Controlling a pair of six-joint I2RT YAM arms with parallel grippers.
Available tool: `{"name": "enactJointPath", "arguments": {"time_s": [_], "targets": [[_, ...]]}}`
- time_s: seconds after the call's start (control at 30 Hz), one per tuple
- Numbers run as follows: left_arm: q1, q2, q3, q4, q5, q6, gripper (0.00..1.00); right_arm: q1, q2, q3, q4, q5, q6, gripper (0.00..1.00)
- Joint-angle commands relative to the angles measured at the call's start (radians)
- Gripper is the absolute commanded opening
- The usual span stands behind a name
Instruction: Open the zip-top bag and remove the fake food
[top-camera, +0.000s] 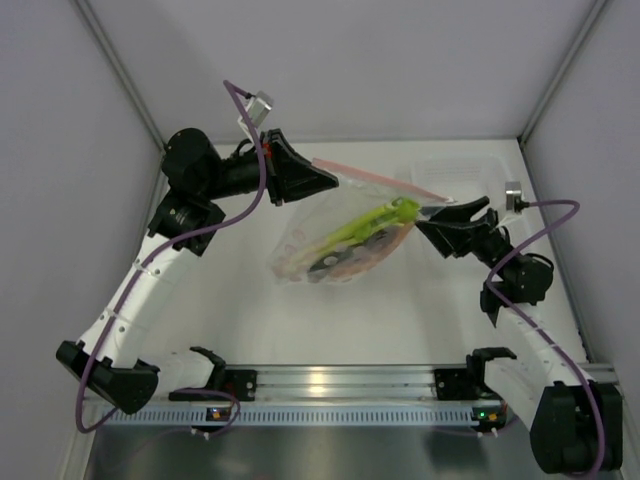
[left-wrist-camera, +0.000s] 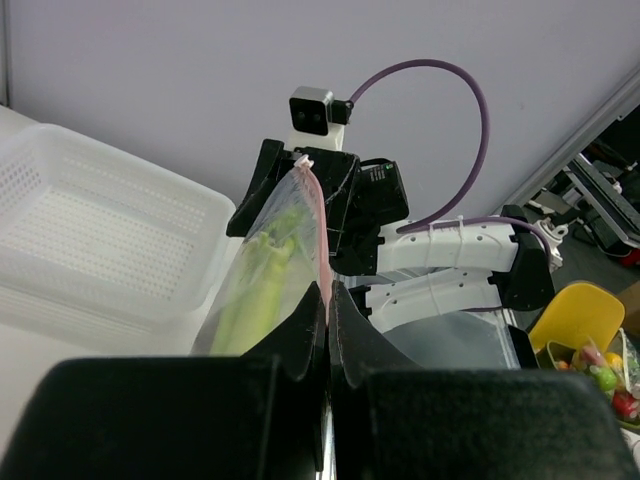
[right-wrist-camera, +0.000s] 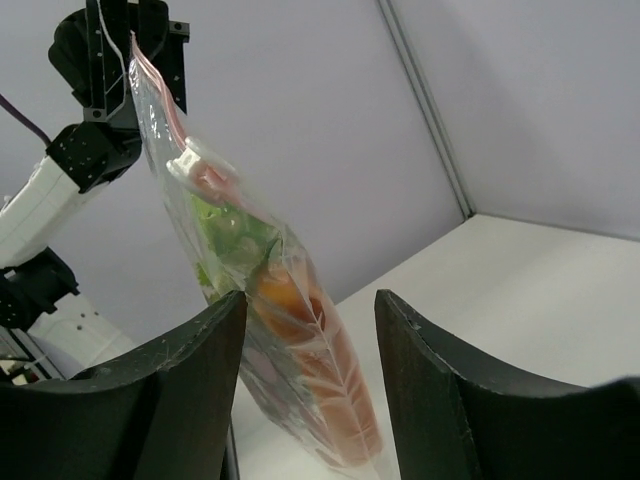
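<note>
While the left gripper (top-camera: 328, 182) is clamped on the pink zip strip (top-camera: 380, 181), the zip-top bag (top-camera: 300, 250) hangs mid-frame in the top view over the desk (top-camera: 400, 320), with the fake food (top-camera: 372, 224) sagging low inside. Right gripper (top-camera: 441, 213) has its jaws apart at the bag's far end, no hold seen. Risks: it closes on both lips, so the zip won't part; a hard tug slips the strip from the left gripper and the bag drops

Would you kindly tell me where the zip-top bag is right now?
In the top view the zip-top bag hangs mid-table, its zip strip pinched by the left arm's fingers, the right arm's open fingers at its right end.
</note>
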Motion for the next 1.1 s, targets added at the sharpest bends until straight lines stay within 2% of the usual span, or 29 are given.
{"name": "enactJointPath", "arguments": {"time_s": [0.0, 0.33, 0.43, 0.6, 0.7, 0.83, 0.9, 1.0, 1.07], "targets": [[0.002, -0.010, 0.052, 0.100, 0.008, -0.022, 0.00, -0.010, 0.007, 0.038, 0.464, -0.026, 0.077, 0.55], [0.002, 0.016, 0.061, 0.100, -0.010, -0.060, 0.00, -0.006, 0.012, 0.111, 0.464, -0.037, 0.083, 0.56], [0.002, 0.018, 0.060, 0.100, -0.027, -0.063, 0.00, -0.007, 0.007, 0.124, 0.464, -0.040, 0.086, 0.49], [0.004, 0.025, 0.055, 0.100, -0.071, -0.066, 0.00, -0.006, -0.022, 0.110, 0.459, -0.049, 0.078, 0.30], [0.007, 0.039, 0.051, 0.099, -0.095, -0.066, 0.00, -0.007, -0.037, 0.104, 0.439, -0.058, 0.066, 0.29], [0.019, 0.056, 0.049, 0.044, -0.151, -0.026, 0.00, -0.006, -0.074, 0.107, 0.346, -0.072, 0.006, 0.27], [0.024, 0.061, 0.046, 0.010, -0.202, -0.008, 0.00, -0.007, -0.108, 0.112, 0.235, -0.074, -0.058, 0.26], [0.028, 0.070, 0.034, 0.010, -0.249, -0.003, 0.00, -0.007, -0.146, 0.130, 0.057, -0.066, -0.156, 0.04], [0.031, 0.079, 0.032, 0.010, -0.266, -0.017, 0.00, -0.003, -0.160, 0.150, -0.038, -0.058, -0.190, 0.03]]}}
